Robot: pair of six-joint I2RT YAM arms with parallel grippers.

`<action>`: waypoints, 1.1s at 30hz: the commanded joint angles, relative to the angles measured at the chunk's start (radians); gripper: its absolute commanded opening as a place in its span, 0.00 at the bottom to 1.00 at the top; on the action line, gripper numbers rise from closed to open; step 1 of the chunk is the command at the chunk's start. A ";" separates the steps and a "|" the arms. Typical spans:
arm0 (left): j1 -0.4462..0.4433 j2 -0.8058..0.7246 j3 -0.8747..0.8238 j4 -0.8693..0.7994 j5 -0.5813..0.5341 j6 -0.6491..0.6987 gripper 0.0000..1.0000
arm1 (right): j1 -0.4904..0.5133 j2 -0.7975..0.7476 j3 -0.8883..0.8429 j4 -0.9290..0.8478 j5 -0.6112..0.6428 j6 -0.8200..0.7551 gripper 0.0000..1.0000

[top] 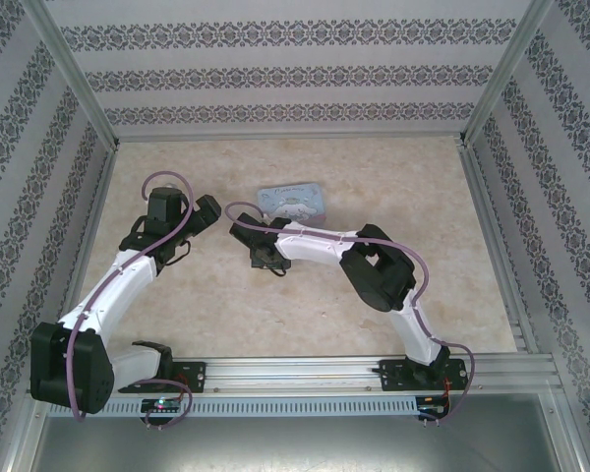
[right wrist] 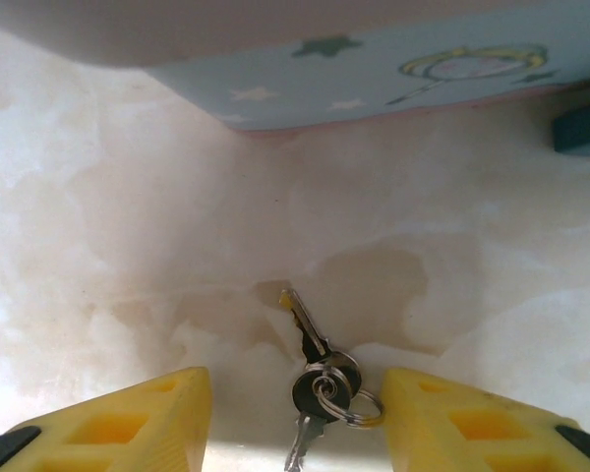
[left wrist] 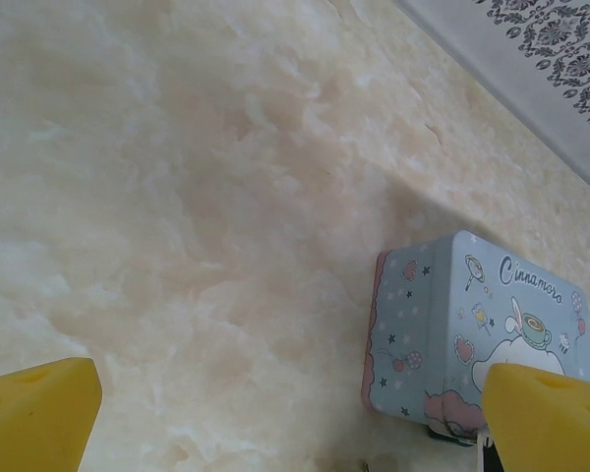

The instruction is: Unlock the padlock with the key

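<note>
1. The right gripper (right wrist: 293, 398) was closing, its yellow fingers (right wrist: 108, 428) about half open and low over the table (right wrist: 98, 246).
2. The key (right wrist: 305, 324) lay flat on the table between those fingers, blade pointing away from the wrist toward the tin box (right wrist: 374, 69). Neither finger touched it.
3. The key's round dark head sat on a small ring (right wrist: 359, 408), just inside the right-hand finger.
4. A small blue block, seemingly the padlock (right wrist: 582, 128), sat at the right edge of the right wrist view, just beside the bottom edge of the tin box and well apart from the key. Its shackle could not be made out.
5. The left gripper (left wrist: 290, 393) was released, with its fingers far apart above bare table, holding nothing; the tin box stood beside its right-hand finger.
6. From above, the tin box (top: 293, 204) sat near the middle of the table, with the right gripper (top: 265, 260) just in front of it and the left gripper (top: 205, 209) off to its left.
</note>
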 commanded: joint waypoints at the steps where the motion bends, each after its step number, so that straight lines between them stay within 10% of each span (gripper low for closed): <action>1: 0.009 -0.022 -0.017 0.040 0.010 -0.013 0.99 | 0.010 0.048 -0.021 -0.031 0.008 0.003 0.47; 16: 0.009 -0.014 -0.018 0.028 0.033 0.000 0.99 | 0.012 -0.042 -0.187 0.090 -0.036 -0.027 0.01; 33: 0.002 -0.012 -0.075 0.066 0.253 -0.100 1.00 | -0.041 -0.352 -0.471 0.223 -0.268 -0.229 0.00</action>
